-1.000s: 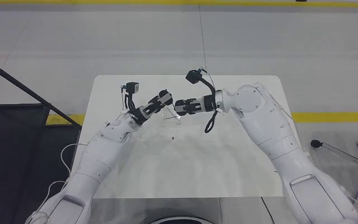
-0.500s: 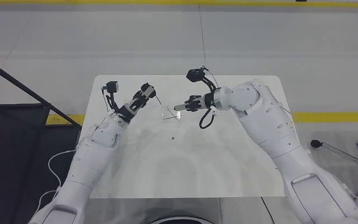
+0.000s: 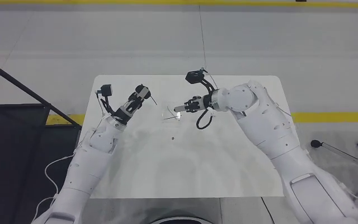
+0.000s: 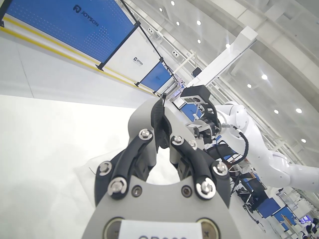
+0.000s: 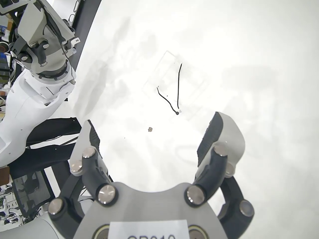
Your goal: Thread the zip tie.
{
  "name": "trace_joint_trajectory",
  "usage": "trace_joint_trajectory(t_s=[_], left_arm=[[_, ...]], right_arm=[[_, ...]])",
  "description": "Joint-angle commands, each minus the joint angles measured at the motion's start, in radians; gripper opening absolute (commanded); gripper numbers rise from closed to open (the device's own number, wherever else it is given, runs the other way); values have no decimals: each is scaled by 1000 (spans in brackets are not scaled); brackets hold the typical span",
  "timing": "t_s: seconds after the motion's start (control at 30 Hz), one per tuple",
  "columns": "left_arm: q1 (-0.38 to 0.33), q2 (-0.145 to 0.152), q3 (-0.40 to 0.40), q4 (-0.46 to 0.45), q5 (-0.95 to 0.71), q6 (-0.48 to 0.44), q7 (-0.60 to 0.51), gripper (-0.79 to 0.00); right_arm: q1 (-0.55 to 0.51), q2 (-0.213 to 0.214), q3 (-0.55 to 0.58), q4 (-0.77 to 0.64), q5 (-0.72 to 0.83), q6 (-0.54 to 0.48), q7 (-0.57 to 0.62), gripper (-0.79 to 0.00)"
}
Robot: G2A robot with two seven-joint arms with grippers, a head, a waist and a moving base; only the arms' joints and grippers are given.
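Top view, left to right: the left tool [image 3: 145, 93] pinches a thin, springy zip tie [image 4: 163, 98] above the table [image 3: 224, 162], a second tie [image 5: 178, 85] lies mid-table, likely best nipped near its stiff head, below the wide-spread right tool [image 5: 154, 121].

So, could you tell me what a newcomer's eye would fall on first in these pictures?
Probably the left gripper, over the left side of the white table and shut on a thin black strip that pokes out past its fingertips. Next comes the right gripper, open above two black strands that meet in a V on a clear sheet near the table's middle.
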Motion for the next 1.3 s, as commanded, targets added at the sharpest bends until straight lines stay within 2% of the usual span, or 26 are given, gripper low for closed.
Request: trace_joint_trajectory(t_s=[0.0,0.13,0.17,0.2,0.27,0.3,0.43,0.47,0.57,0.63,0.87,1.03,1.17,1.27], left_arm=[[16,1,-7,-23,29,18,23,-785],[40,1,-20,-49,54,-2,71,-785],[43,0,-22,-53,61,-7,81,-785],[46,0,-23,-57,63,-14,88,-785],[50,-1,-25,-61,68,-18,94,-785],[50,-1,-25,-61,68,-18,94,-785],[50,-1,-25,-61,68,-18,94,-785],[50,-1,-25,-61,68,-18,94,-785],[50,-1,-25,-61,68,-18,94,-785],[50,-1,-25,-61,68,-18,94,-785],[50,-1,-25,-61,68,-18,94,-785],[50,-1,-25,-61,68,-18,94,-785],[50,-1,-25,-61,68,-18,94,-785],[50,-1,-25,-61,68,-18,94,-785]], right_arm=[[-7,-3,-3,15,11,20,5,0],[-10,-15,-19,58,46,30,22,0],[-7,-18,-24,69,50,28,24,-25],[-4,-22,-29,81,54,32,22,-92],[2,-31,-41,100,56,45,15,-135],[6,-36,-49,108,53,50,9,-188],[20,-57,-75,152,55,72,-13,-252],[23,-61,-79,167,55,77,-21,-299],[32,-75,-91,201,57,86,-41,-348],[38,-82,-96,228,58,93,-52,-419],[59,-108,-106,304,83,69,-57,-483],[70,-123,-111,345,95,56,-60,-499],[78,-137,-112,378,110,60,-61,-551],[85,-146,-115,402,114,57,-63,-548]])
